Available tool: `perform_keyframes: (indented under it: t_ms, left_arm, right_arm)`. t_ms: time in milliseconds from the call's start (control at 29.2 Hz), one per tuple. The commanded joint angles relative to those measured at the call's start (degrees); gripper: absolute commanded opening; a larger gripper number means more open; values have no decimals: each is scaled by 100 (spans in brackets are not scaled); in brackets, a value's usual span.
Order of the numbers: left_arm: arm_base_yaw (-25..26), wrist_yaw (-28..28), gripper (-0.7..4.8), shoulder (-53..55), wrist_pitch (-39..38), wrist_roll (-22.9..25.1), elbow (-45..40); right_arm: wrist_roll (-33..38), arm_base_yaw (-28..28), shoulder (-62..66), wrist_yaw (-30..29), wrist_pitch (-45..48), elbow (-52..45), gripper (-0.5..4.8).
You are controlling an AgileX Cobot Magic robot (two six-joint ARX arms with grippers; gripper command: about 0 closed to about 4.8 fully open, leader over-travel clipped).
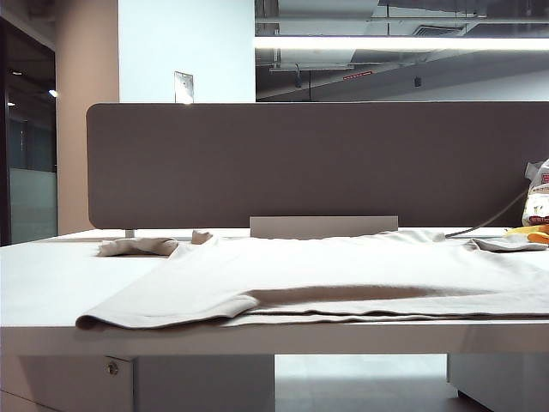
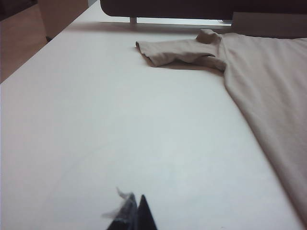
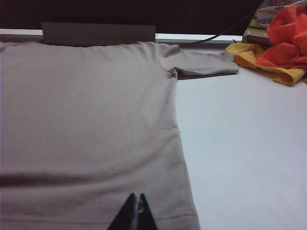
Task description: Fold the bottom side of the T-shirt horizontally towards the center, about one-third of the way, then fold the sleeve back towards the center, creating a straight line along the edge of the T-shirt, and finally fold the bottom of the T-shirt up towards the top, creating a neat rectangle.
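With both jaws shut, left gripper (image 2: 135,207) over bare desk (image 2: 120,134) and right gripper (image 3: 135,206) above the T-shirt (image 3: 86,120) needed to open, then pinch its edge evenly.

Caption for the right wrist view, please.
Shut right gripper hovers above the hem end of the flat beige T-shirt; orange and yellow cloths beyond.

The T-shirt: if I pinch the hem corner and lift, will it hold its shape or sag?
Probably sags: the T-shirt lies limp, its left sleeve crumpled. Likely light, thin cloth lying flat on the table. It may slide rather than fold. Left gripper and right gripper sit shut, holding nothing.
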Motion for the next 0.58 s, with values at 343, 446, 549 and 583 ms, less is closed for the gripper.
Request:
perform_keyframes:
  t_ms: [343,446,549,583]
  left_arm:
    - [-9,494,-5,2,2,-1416,-13]
    - [-13,824,-6,2,-4,-1438,-13]
    - [-15,1161,-6,2,-2,-1440,-7]
    - [-15,1241,-6,2,-2,-1451,-4]
  right_arm:
    - [363,2,0,44,286,-24,-6]
    - [754,2,0,352,234,-22,-6]
    - [1023,2,0,520,101,-2,-6]
    - [1071,2,0,518,96,2,-6]
